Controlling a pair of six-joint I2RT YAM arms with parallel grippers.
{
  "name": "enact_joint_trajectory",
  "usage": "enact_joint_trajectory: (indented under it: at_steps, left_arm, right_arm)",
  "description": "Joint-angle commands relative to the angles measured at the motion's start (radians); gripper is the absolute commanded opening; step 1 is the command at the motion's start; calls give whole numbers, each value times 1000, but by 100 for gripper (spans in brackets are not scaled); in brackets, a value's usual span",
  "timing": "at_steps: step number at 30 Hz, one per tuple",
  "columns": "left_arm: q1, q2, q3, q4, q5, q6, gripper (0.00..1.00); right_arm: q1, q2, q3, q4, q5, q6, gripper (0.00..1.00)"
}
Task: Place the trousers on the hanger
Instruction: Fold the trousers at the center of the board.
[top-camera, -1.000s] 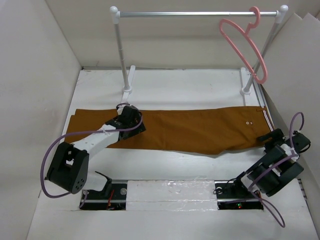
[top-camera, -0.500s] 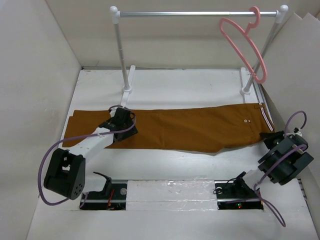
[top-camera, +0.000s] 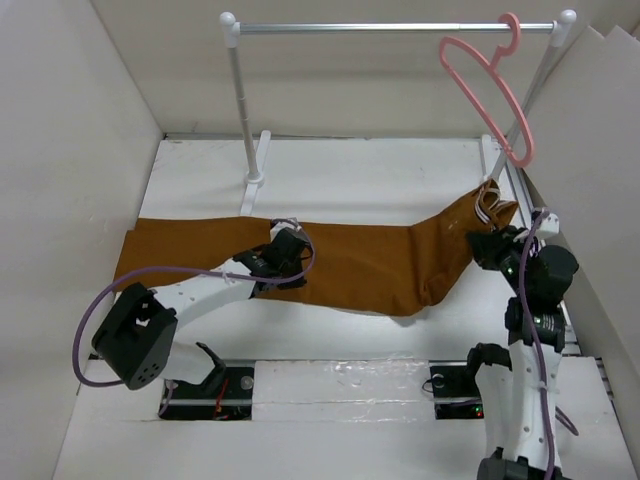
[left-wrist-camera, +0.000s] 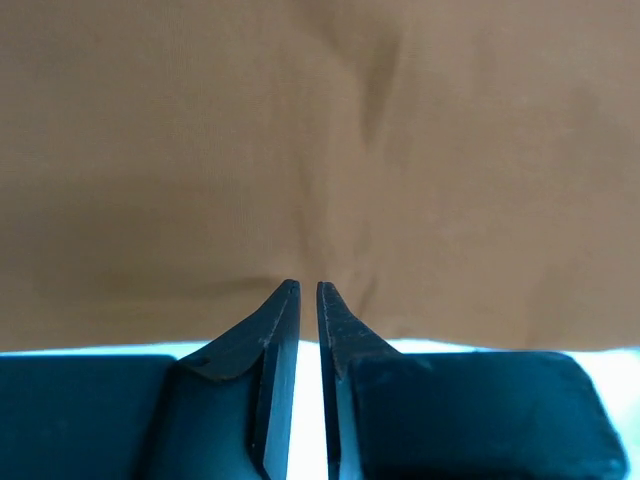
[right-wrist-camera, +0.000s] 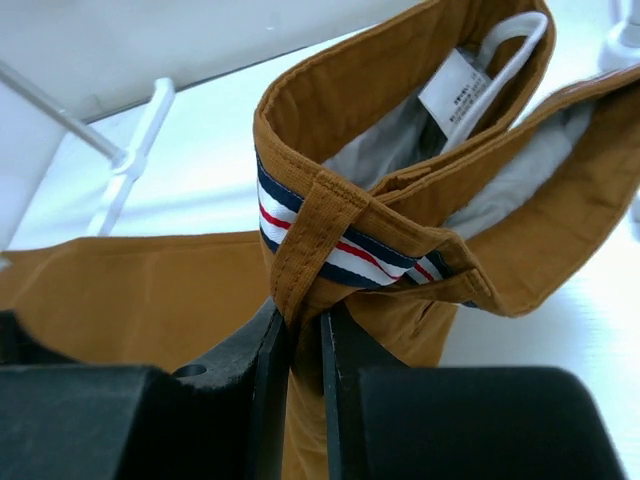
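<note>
Between the right fingers (right-wrist-camera: 268, 380), clamped, sit the trousers (top-camera: 350, 265) by their striped waistband, raised off the bench (top-camera: 350, 180), with the hanger (top-camera: 495, 95) on the rail (top-camera: 400, 28) beyond, while the left fingers (left-wrist-camera: 275, 340), almost together and empty, rest at the flat leg's edge.

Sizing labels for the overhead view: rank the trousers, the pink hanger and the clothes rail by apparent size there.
1. trousers: largest, covering the most area.
2. clothes rail: spans almost as wide, but only thin tubes.
3. hanger: smallest; it hangs raised, so nearness may flatter it.
</note>
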Motion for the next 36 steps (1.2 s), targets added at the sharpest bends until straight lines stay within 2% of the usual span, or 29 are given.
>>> enact_joint_trajectory:
  at_steps: [1,7,14,17,19,20,21,22,24,25,27,28,30,32,33,34,36]
  left_arm:
    - [-1,39,-24,41,-9,8,9]
    - [-30,77,-51,148,104,-7,7]
    - [-198,211,-4,203,127,-62,6]
    - [-289,307,69,220,133,-92,6]
    - [-341,370,161,262,145,-108,6]
    - [-356,449,201,263,185,-111,5]
    - [-373,487,297,259,197,-113,5]
    - [-390,558,357,230,199,-110,5]
    - [-429,603,489,161,179,-99,4]
    - [-438,608,514,119,115,-90,4]
    - [-438,567,483,128,102,-79,5]
    - [-424,498,457,127,66,-78,9]
    - [-356,420,362,111,36,-73,14]
    - [-289,258,289,81,-2,-69,29]
    - [-202,196,230,35,-46,-52,32]
    - [-145,56,210,7,-65,-40,37]
    - [-3,-98,180,-54,-93,-9,38]
  right_arm:
    - [82,-33,163,-72,98,61,0]
    - [233,186,466,-167,182,-42,0]
    - [242,397,820,-184,161,-81,0]
    - [251,469,952,-214,130,-94,0]
    - [260,495,1012,-216,113,-97,0]
    - [260,510,1030,-219,104,-95,0]
    - [260,518,1050,-221,102,-97,0]
    - [260,526,1084,-221,95,-97,0]
    - [282,553,1115,-227,84,-98,0]
    - [305,573,1136,-228,73,-100,0]
    - [339,589,1142,-221,69,-100,0]
    - [365,595,1139,-213,81,-100,0]
    - [458,609,1130,-181,112,-100,0]
    - [519,647,1139,-159,154,-103,0]
    - [579,664,1153,-152,161,-103,0]
    - [613,702,1165,-144,168,-103,0]
    - [691,747,1207,-123,213,-111,0]
